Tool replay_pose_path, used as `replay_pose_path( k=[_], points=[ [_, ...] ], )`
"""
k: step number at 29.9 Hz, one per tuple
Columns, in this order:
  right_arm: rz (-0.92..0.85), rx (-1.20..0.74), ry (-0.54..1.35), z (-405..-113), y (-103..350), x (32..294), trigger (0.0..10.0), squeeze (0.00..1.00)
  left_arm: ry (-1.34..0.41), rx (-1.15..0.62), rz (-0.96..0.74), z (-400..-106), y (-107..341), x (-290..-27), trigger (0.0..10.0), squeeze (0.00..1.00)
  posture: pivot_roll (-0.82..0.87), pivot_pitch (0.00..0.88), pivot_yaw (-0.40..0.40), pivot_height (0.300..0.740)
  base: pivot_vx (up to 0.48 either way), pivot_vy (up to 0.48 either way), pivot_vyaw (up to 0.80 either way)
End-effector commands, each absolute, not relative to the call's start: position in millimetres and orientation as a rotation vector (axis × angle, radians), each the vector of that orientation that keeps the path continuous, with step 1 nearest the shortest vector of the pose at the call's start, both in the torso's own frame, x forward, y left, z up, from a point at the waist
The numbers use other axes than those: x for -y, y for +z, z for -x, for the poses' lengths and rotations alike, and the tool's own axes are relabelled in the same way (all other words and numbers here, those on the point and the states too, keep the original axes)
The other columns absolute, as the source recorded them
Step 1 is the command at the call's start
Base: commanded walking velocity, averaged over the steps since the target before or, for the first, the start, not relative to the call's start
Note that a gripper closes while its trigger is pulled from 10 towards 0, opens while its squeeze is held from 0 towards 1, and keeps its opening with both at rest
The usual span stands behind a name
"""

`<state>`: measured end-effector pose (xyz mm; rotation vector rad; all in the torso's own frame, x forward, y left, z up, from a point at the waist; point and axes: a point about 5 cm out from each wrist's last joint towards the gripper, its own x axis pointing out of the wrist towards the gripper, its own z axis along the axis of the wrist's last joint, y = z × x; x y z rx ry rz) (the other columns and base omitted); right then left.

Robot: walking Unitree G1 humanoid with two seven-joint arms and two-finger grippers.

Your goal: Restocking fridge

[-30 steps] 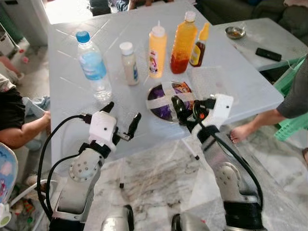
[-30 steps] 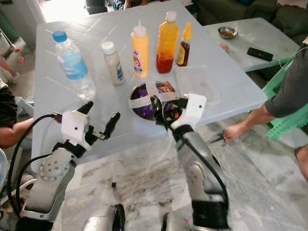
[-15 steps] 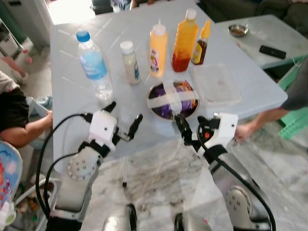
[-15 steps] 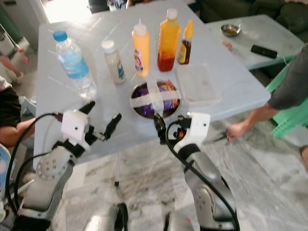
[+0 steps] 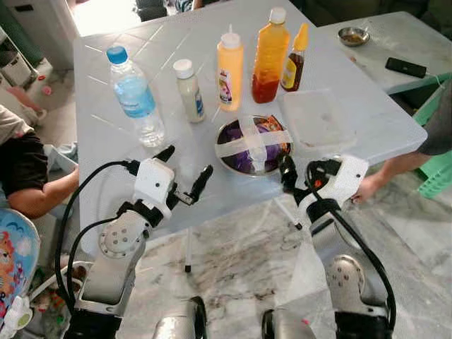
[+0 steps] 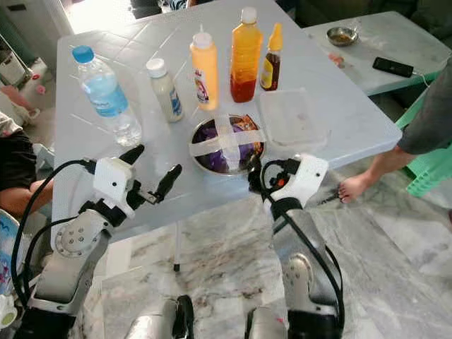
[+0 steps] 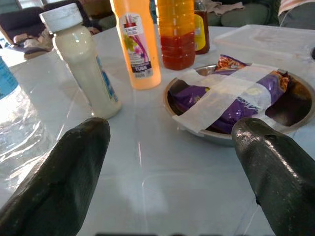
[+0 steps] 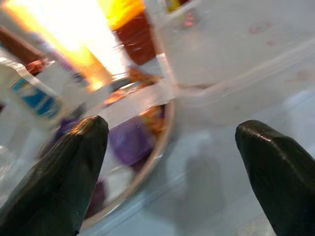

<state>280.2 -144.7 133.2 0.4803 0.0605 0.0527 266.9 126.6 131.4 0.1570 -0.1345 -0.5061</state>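
Metal bowl (image 5: 253, 145) with a purple packet taped across it sits near the table (image 5: 106, 134) front edge — that's the landmark. Right gripper (image 6: 256, 171) hovers just at the bowl's near rim, jaws spread wide. Left gripper (image 5: 185, 174) hangs left of the bowl over the table edge, jaws also spread, empty. Behind the bowl: water bottle (image 5: 134, 95), white bottle (image 5: 189, 90), yellow squeeze bottle (image 5: 229, 68), orange bottle (image 5: 270, 55) — a clear lidded container (image 5: 315, 128) lies just right.
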Motion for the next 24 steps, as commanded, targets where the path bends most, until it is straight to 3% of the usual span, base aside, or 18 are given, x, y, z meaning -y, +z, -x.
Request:
replay_pose_path(
  k=[1,12,24],
  points=[
    [-0.521,-0.059,0.035,-283.3,131.8,142.0,10.0,0.0,-0.534,0.133,-0.181,-264.8,131.0,-124.9,10.0,0.0,0.0,0.147,0.11,0.74,0.0,0.0,0.0],
    [-0.555,-0.074,0.054,-296.1,130.6,127.4,10.0,0.0,-0.543,0.135,-0.206,-265.5,132.3,-129.2,10.0,0.0,0.01,0.146,0.107,0.74,0.0,0.0,0.0],
    [-0.744,-0.145,0.15,-318.4,133.2,96.2,10.0,0.0,-0.533,0.137,-0.215,-261.9,131.3,-129.0,10.0,0.0,0.03,0.143,0.088,0.74,0.0,0.0,0.0]
  ],
)
